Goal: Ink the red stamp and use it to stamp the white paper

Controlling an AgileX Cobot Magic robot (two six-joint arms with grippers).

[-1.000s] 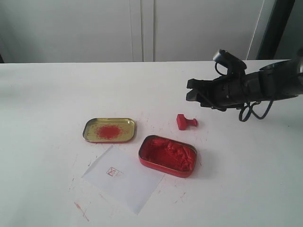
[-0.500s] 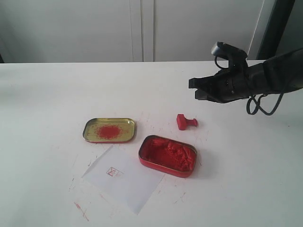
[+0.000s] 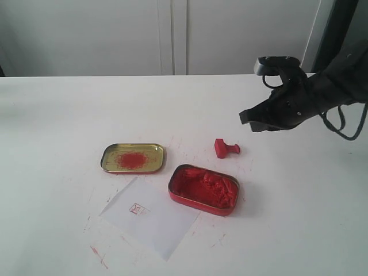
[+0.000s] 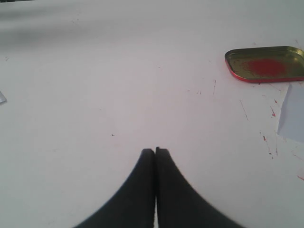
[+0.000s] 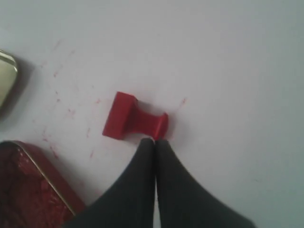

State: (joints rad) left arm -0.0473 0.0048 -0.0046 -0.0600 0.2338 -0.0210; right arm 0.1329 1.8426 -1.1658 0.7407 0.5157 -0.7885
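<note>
The red stamp (image 3: 225, 148) lies on its side on the table, behind the red tin; the right wrist view shows the red stamp (image 5: 134, 119) just past my fingertips. My right gripper (image 3: 248, 118) hangs shut and empty above the table, up and to the right of the stamp. The white paper (image 3: 150, 216) lies flat near the front, bearing a small red mark, and one corner of the white paper (image 4: 292, 114) shows in the left wrist view. My left gripper (image 4: 155, 151) is shut on nothing over bare table and is out of the exterior view.
A red tin of ink paste (image 3: 203, 188) sits in front of the stamp, partly on the paper. A gold tin lid (image 3: 133, 157) with red smears lies to its left. Red specks dot the tabletop.
My right arm has risen and swung to the right, its gripper now tilting down toward the table near the stamp. The stamp, tins and paper have not moved.
</note>
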